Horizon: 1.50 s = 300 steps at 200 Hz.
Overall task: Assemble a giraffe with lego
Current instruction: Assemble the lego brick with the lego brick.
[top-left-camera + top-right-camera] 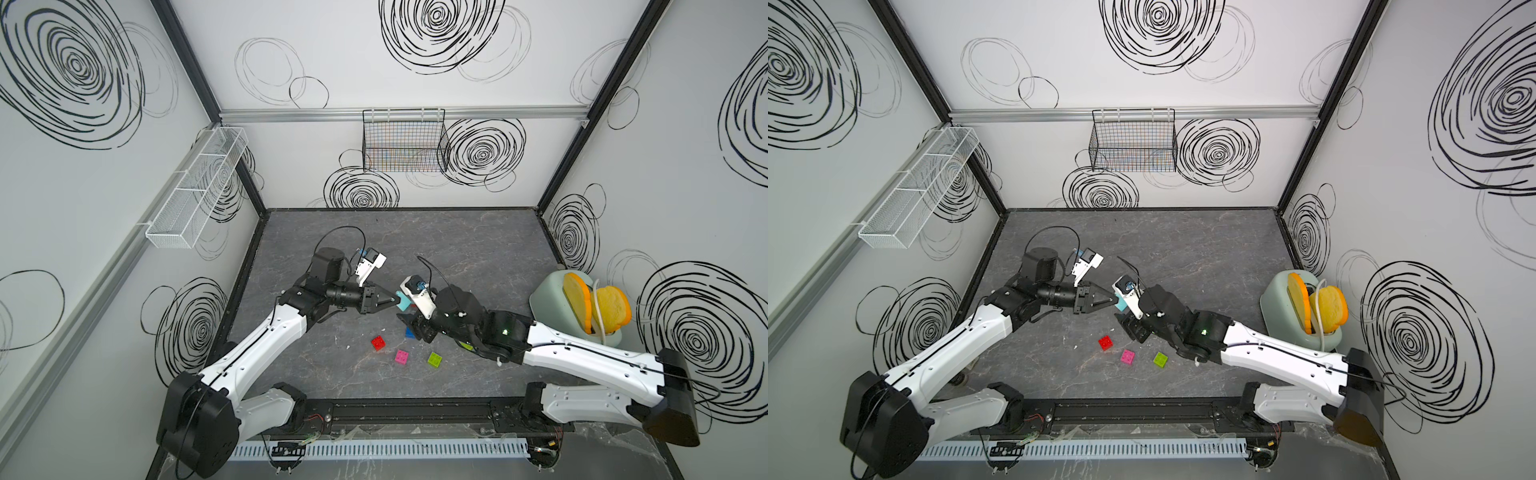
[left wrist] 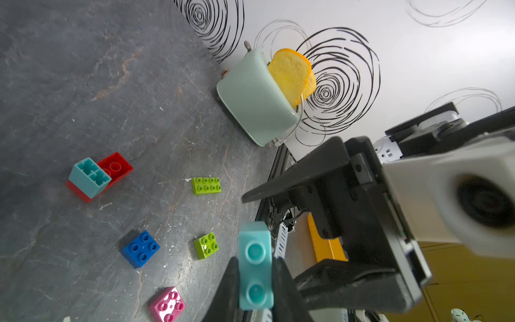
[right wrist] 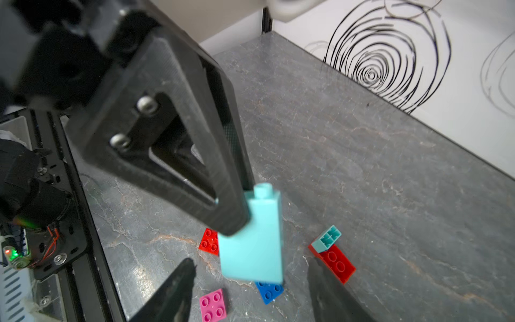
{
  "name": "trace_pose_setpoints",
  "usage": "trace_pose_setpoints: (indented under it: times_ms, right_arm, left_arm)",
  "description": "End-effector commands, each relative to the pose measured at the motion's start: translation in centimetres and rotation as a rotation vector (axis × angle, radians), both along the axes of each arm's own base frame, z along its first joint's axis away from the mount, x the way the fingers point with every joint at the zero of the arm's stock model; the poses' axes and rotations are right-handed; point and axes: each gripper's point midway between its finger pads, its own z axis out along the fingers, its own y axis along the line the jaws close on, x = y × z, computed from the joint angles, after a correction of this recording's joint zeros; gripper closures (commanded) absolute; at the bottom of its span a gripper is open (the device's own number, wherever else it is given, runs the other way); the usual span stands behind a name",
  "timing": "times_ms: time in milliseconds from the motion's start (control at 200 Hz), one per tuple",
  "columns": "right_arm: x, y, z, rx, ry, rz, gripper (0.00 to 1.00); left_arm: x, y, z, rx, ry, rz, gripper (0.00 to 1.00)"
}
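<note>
Grip check: left gripper (image 2: 256, 278) clenched on 1 cyan brick (image 2: 255, 251) held off the table (image 1: 457, 249); right gripper (image 3: 250, 264) close by, jaws spread, holding nothing; on the table, 2nd cyan brick (image 2: 89, 177) lies on long red brick (image 2: 118, 167), with blue (image 2: 140, 248), pink (image 2: 167, 305), small red (image 1: 378, 343) and 2 lime bricks (image 2: 206, 185) (image 2: 206, 245) loose.

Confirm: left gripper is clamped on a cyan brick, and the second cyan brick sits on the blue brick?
No. The left gripper is clamped on a cyan brick, but the second cyan brick sits on the long red brick, not the blue brick, which lies alone. The left wrist view shows it.
</note>
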Motion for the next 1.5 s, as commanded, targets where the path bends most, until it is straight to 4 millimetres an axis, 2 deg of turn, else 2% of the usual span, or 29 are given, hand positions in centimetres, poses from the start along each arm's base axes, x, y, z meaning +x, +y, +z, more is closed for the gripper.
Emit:
trace_pose_setpoints:
  times_ms: [0,210,410,530,660,880,996,1206,1496]
  right_arm:
    - [0.2,-1.8,2.9,0.225,0.099,-0.062,0.28]
    - [2.2,-5.6,6.3,0.603,0.297,-0.130,0.34]
    - [3.3,-6.9,9.4,0.934,0.401,-0.104,0.38]
    - [3.3,-6.0,10.5,1.040,0.469,-0.035,0.36]
    - [3.8,-4.9,11.0,1.100,0.527,0.006,0.37]
    - [4.3,-3.4,11.2,1.152,0.587,0.047,0.42]
    - [3.9,-1.9,11.5,1.143,0.610,0.098,0.44]
    - [3.4,0.2,12.2,1.122,0.619,0.161,0.46]
    - [3.5,1.8,12.4,1.095,0.628,0.193,0.49]
  left_arm:
    - [1.3,0.4,4.1,-0.058,-0.148,0.018,1.00]
    - [3.1,0.0,6.3,-0.087,-0.170,0.051,1.00]
    - [4.9,0.8,8.8,-0.265,-0.081,0.216,1.00]
    - [4.7,2.4,10.2,-0.396,-0.052,0.282,1.00]
    - [4.2,3.5,9.9,-0.424,-0.076,0.319,1.00]
    - [2.7,2.9,9.8,-0.430,-0.119,0.272,1.00]
    - [2.0,2.3,9.8,-0.431,-0.132,0.240,1.00]
    - [1.6,1.8,9.9,-0.434,-0.130,0.220,1.00]
    - [1.1,1.4,10.2,-0.443,-0.135,0.199,1.00]
